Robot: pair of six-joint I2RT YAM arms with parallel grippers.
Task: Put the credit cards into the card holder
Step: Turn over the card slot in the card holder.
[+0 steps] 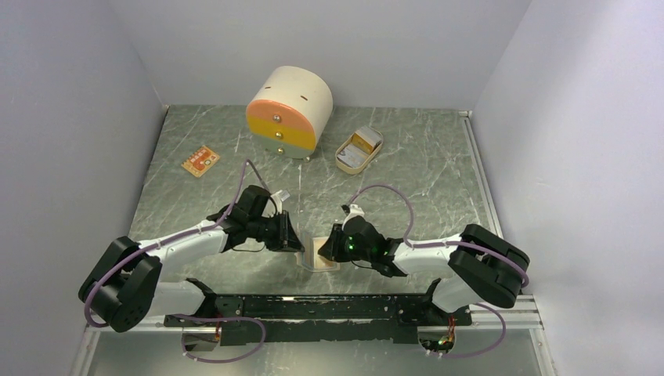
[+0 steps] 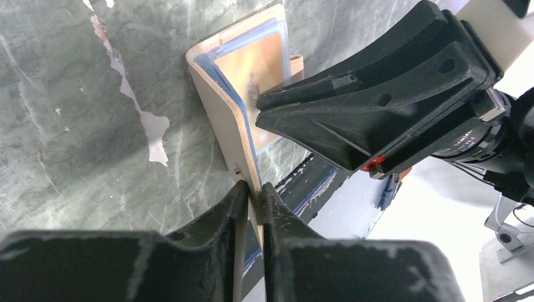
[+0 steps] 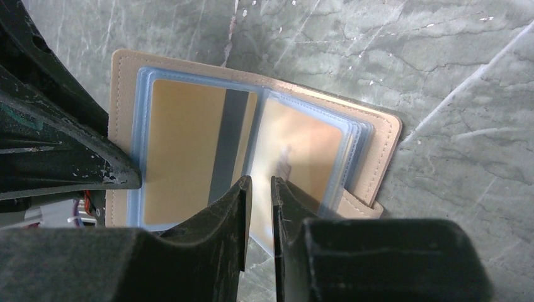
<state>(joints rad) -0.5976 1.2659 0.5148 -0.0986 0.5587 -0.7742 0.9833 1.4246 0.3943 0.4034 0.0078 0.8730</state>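
Partly done: sleeved two cards (image 3: pixel 189 151) in holder (image 3: pixel 384 145) at 6 o'clock. Pinching it with left gripper (image 2: pixel 254 189) — right gripper (image 3: pixel 261 185) narrow, grip unclear. Likely more to load from tray (image 1: pixel 344 163), 1 o'clock.

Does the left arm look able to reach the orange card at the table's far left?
Probably not at once: the left pincer is shut on the card holder cover. The way towards the orange card looks free.

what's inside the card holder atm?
The card holder lies open: two orange cards in clear sleeves, the left card showing a dark stripe, the right card blurred. More sleeves are stacked beneath; whether those hold cards is hidden.
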